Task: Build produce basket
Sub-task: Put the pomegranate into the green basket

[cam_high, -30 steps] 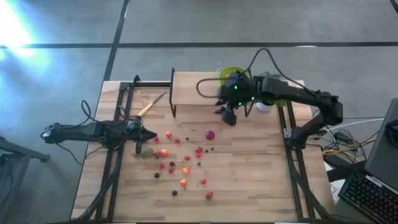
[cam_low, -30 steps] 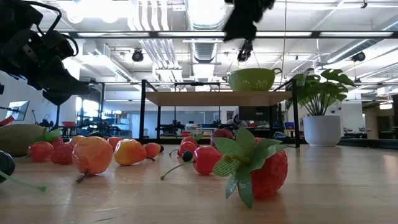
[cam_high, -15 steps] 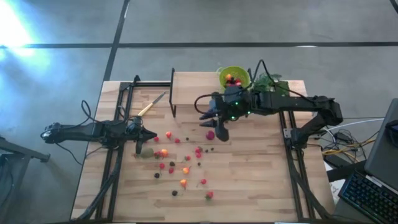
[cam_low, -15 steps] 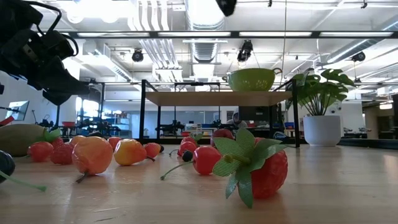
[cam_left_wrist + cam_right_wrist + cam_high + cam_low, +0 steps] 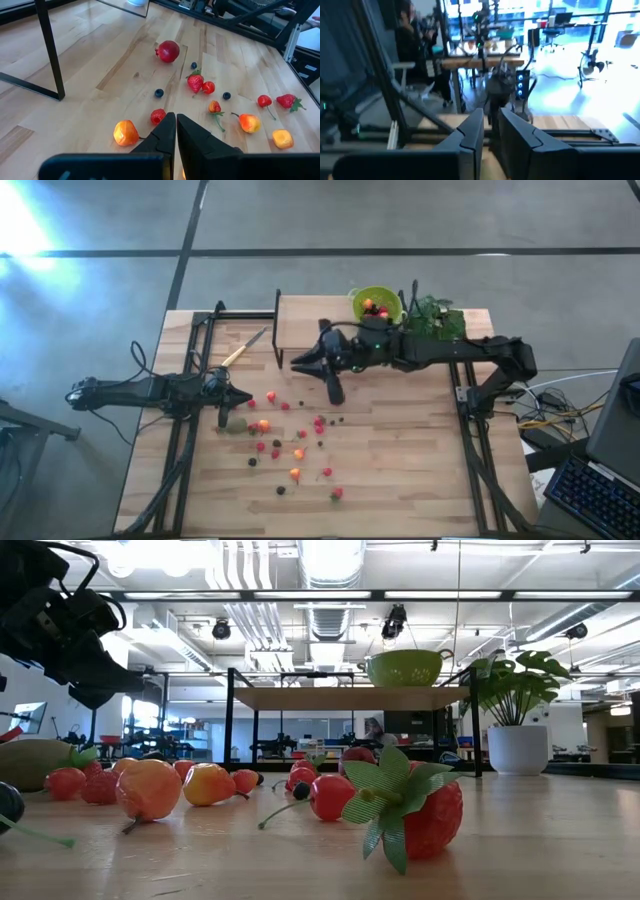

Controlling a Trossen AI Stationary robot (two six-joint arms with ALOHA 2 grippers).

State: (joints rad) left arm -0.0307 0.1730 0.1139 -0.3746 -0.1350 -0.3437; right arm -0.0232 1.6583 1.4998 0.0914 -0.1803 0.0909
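High view had the right gripper (image 5: 334, 392) out over the middle of the table, away from the produce basket (image 5: 377, 303), which sat behind it on the raised shelf (image 5: 310, 320) next to the potted plant (image 5: 436, 318). A few pieces were already in the basket, so my guess is the arm was swinging out for another. Its fingers (image 5: 470, 131) looked nearly together with only a narrow gap, nothing between them that I could make out — can't honestly call it open or shut.

Most of the produce (image 5: 290, 442) lay scattered on the wood below and ahead of that gripper, red and orange bits plus dark little ones. The kiwi-like fruit (image 5: 235, 424) sat just beside the left gripper (image 5: 223, 414), which was parked low at the table's left edge, fingers (image 5: 165, 131) pressed together and empty — just waiting, I'd say. A pomegranate (image 5: 168, 51) lay well ahead of it. The yellow-handled knife (image 5: 241, 350) lay off by the frame, out of the way.
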